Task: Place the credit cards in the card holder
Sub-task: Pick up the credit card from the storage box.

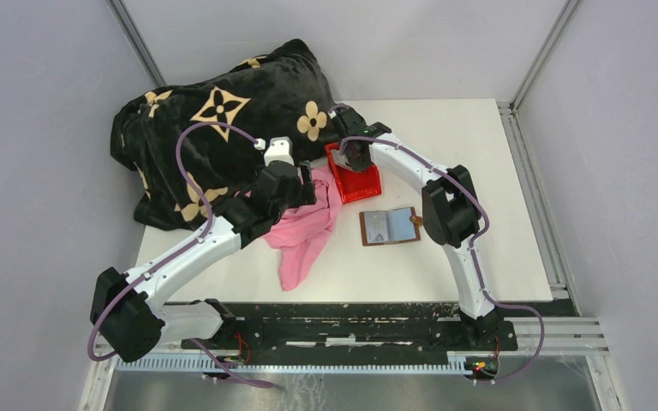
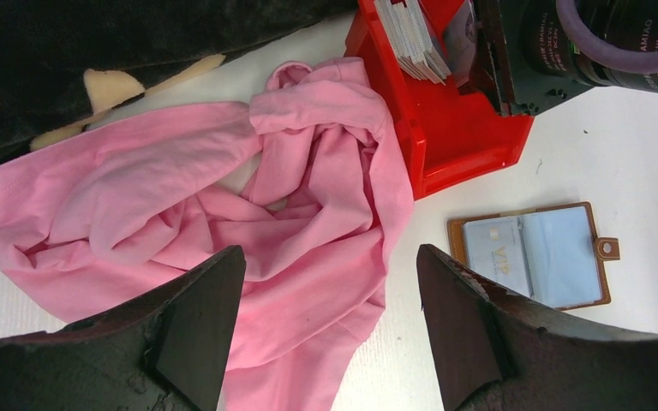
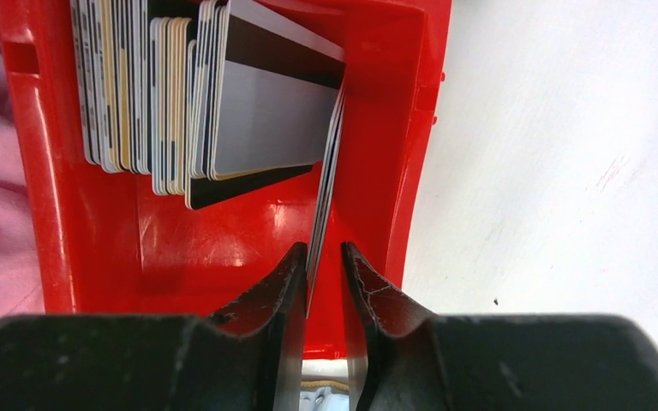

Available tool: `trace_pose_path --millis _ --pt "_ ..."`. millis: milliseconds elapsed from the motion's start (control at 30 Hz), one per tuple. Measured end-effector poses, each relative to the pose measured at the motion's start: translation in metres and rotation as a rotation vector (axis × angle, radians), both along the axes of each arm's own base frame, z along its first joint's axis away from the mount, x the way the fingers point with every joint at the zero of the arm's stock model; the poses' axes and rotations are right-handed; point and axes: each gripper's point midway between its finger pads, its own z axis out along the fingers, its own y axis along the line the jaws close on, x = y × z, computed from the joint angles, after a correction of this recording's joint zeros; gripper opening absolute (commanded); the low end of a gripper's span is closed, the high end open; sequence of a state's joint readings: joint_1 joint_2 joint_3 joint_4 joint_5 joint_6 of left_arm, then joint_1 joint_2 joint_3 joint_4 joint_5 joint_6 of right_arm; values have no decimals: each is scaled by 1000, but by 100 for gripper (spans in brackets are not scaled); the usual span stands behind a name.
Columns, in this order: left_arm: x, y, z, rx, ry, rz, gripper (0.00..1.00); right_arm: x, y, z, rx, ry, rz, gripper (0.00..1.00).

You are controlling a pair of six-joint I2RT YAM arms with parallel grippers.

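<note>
Several credit cards (image 3: 180,94) stand on edge in a stack at the far end of a red bin (image 3: 86,214). One thin card (image 3: 326,180) leans away from the stack and runs edge-on between my right gripper's (image 3: 324,250) narrow jaws. It lies against the left finger, and a gap shows at the right finger. The card holder (image 1: 389,226) lies open on the table in front of the bin, slightly to the right, with a pale card in its clear pocket (image 2: 497,253). My left gripper (image 2: 330,257) hangs wide open and empty over a pink cloth (image 2: 223,197).
A black blanket with tan flowers (image 1: 214,120) is heaped at the back left. The pink cloth (image 1: 304,231) lies against the bin's left side. The right arm's elbow (image 1: 447,205) hangs just right of the card holder. Metal rails frame the table.
</note>
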State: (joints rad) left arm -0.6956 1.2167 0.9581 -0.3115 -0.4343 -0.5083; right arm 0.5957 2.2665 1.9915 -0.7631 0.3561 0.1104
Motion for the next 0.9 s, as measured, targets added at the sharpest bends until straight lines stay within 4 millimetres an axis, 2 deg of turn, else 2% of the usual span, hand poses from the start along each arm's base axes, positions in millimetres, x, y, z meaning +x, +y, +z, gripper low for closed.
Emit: trace_pose_path --millis 400,900 --pt "0 0 0 -2 1 -2 80 -8 -3 5 12 9 1 24" --pt "0 -1 -2 -9 6 -11 80 -13 -5 1 4 27 2 20"
